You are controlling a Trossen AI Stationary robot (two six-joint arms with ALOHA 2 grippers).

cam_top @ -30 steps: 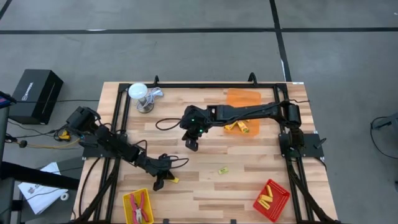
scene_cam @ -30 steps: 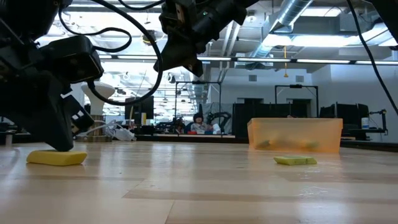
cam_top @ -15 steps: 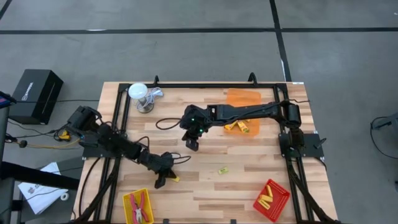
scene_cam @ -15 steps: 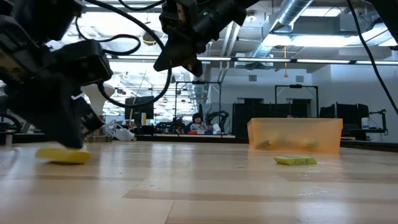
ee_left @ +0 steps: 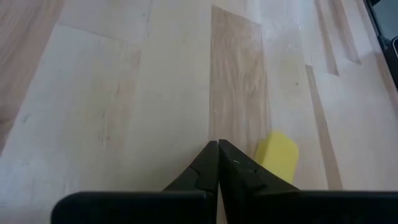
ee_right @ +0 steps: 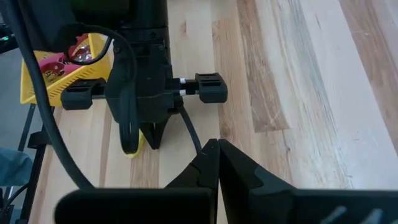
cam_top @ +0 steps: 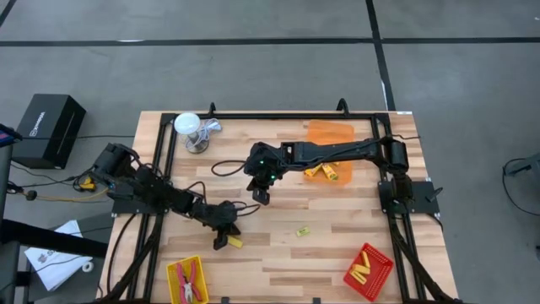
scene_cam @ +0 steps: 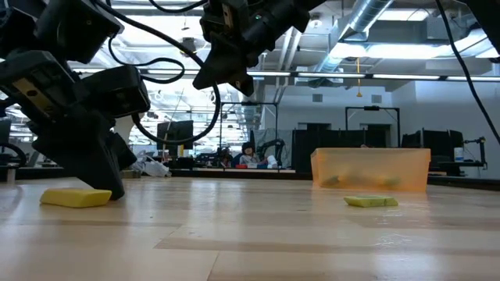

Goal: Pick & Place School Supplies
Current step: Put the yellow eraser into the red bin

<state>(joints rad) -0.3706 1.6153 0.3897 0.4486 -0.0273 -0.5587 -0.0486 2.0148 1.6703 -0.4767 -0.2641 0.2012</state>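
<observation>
My left gripper [ee_left: 218, 144] is shut and low over the table near its near-left part [cam_top: 221, 243]. A plain yellow block [ee_left: 278, 152] lies flat on the wood right beside its fingers, and it also shows in the low view [scene_cam: 76, 198]. My right gripper [ee_right: 218, 144] is shut, holds nothing and hangs above mid-table [cam_top: 261, 198]. A small yellow block with a dark label [cam_top: 302, 230] lies flat on the table to the right. One pair of red-handled pliers [cam_top: 189, 283] lies in the yellow tray. My left gripper has its shut fingers pointing down at the table, with the outer side of one finger [ee_left: 249, 168] next to the yellow block's long edge [ee_left: 264, 162]. I cannot tell whether finger and block touch. The block lies flat on the wood.
An orange tray [cam_top: 331, 135] with yellow pieces stands at the far right. A red tray [cam_top: 380, 274] with yellow sticks is at the near right, a yellow tray [cam_top: 175, 272] at the near left. A white cup-like object [cam_top: 187, 127] stands at the far-left corner. Bare wood lies between them.
My left gripper has moved slightly toward the table's far edge, staying shut and low. The right arm has kept still.
</observation>
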